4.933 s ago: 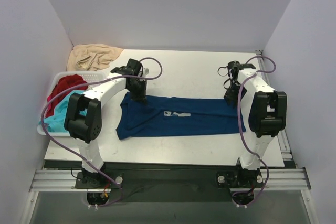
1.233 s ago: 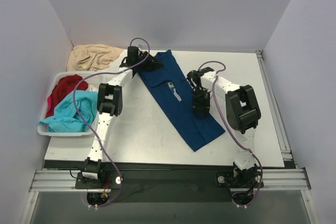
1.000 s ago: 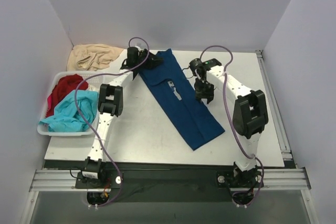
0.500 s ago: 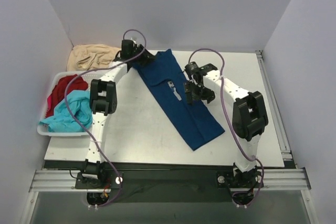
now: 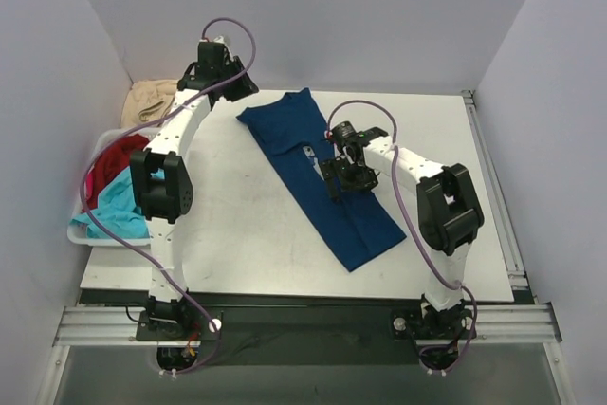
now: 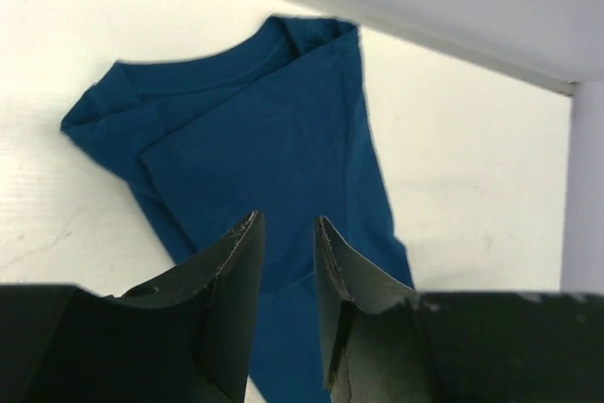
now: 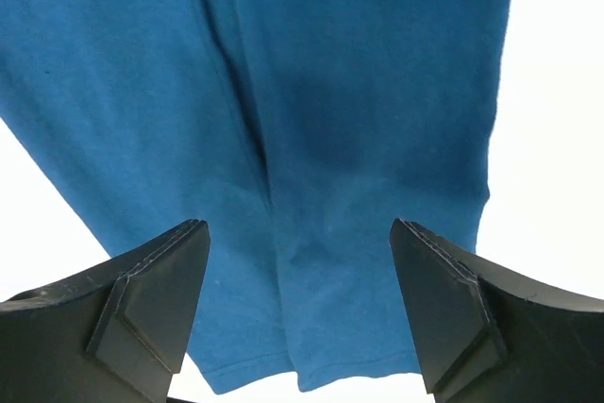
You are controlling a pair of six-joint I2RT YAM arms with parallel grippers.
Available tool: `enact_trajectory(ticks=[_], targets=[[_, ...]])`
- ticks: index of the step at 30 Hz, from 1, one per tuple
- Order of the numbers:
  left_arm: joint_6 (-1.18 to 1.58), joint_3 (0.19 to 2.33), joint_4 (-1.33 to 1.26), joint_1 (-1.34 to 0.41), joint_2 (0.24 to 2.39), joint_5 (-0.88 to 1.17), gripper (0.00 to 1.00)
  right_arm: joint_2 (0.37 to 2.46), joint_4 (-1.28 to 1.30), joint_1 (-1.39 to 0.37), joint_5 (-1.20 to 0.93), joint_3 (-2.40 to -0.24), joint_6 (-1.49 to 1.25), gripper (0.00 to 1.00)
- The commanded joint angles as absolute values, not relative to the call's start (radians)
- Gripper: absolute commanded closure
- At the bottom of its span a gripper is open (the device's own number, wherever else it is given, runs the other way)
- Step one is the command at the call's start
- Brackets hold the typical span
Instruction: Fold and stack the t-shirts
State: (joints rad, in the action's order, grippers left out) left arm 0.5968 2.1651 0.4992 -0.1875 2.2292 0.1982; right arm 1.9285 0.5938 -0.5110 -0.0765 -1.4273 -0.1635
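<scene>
The navy shirt (image 5: 308, 187) lies flat on the table (image 5: 237, 225), folded lengthwise into a long strip that runs from 11 o'clock to 5 o'clock across the middle of the top view, with the collar at the 11 o'clock end and the hem at the 5 o'clock end. A small pale print (image 5: 309, 155) shows on the strip just toward 11 o'clock from its middle. The right gripper (image 7: 297, 233) hangs over the middle of the strip, at 3 o'clock from the print; its jaws stand wide apart with nothing between them, and its wrist view shows the fold seam running down the cloth below the gap and the hem edge near the bottom. The left gripper (image 6: 288, 224) is raised near the table's 11 o'clock corner, apart from the shirt; its jaws leave only a narrow gap and hold nothing, and its wrist view looks down on the collar end well below. At the table's 9 o'clock edge sits a white basket (image 5: 74, 231) holding a red shirt (image 5: 119, 154) at its 12 o'clock end and a turquoise shirt (image 5: 104, 211) at its 6 o'clock end. A beige cloth (image 5: 152, 101) lies crumpled just beyond the basket, at 12 o'clock from it.
</scene>
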Motion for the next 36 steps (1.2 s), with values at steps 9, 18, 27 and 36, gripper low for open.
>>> enact_trajectory(ticks=[9,18,27,36], targets=[[0.545,2.114,0.702,-0.186,2.186,0.08,0.66,2.02,0.607,-0.554,-0.126,-1.368,-0.215,0.23],[0.525,1.843,0.704,-0.189,1.968,0.022,0.67,2.08,0.621,-0.65,-0.089,-1.322,-0.417,0.27],[0.546,1.611,0.696,-0.196,1.766,-0.031,0.67,2.233,0.725,-0.85,-0.003,-1.503,-0.676,0.29],[0.561,1.497,0.807,-0.238,1.585,-0.064,0.67,2.372,0.732,-0.859,0.08,-1.713,-0.724,0.3]])
